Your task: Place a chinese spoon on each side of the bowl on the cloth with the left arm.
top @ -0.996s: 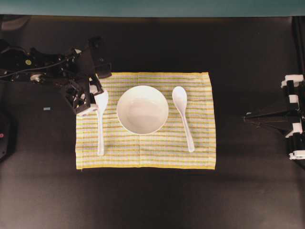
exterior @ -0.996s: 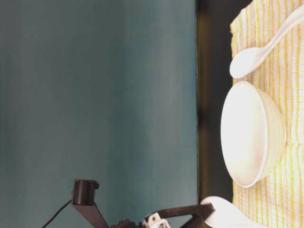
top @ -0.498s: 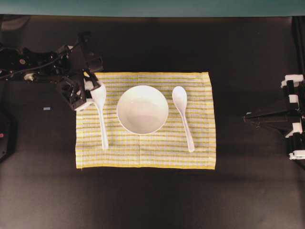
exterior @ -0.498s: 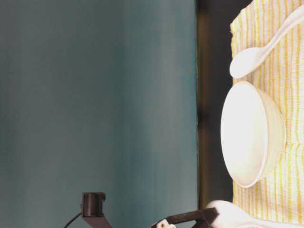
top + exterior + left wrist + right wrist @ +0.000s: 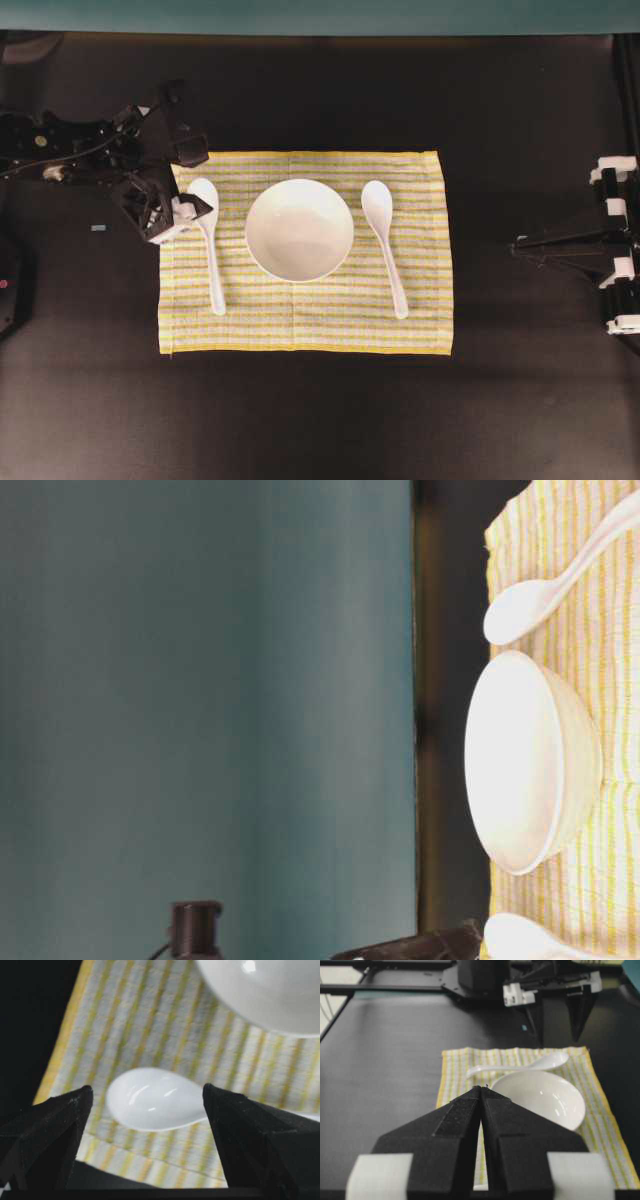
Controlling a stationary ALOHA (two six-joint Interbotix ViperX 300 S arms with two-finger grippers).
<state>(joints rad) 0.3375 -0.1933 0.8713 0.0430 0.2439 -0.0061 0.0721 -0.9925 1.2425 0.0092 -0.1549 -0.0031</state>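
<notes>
The white bowl [image 5: 299, 229] sits mid-cloth [image 5: 420, 320]. One white chinese spoon [image 5: 386, 247] lies flat on the cloth right of the bowl, and another spoon [image 5: 211, 250] lies flat on its left. My left gripper [image 5: 182, 186] hovers open at the cloth's back left corner. In the left wrist view the left spoon's head [image 5: 155, 1099] lies between the spread fingers of my left gripper [image 5: 147, 1089], touching neither, with the bowl's rim [image 5: 260, 995] beyond. My right gripper [image 5: 482, 1088] is shut and empty, parked off the cloth at the right [image 5: 520, 243].
Black tabletop [image 5: 300, 420] surrounds the cloth on all sides. A teal wall [image 5: 200, 680] stands behind the table. The left arm's body [image 5: 60, 150] stretches along the table's left side, and the right arm's frame [image 5: 615, 250] stands at the right edge.
My left gripper has opened and let go of the left spoon, which now lies flat on the cloth beside the bowl. The gripper has drawn back leftward. The right arm has not moved.
</notes>
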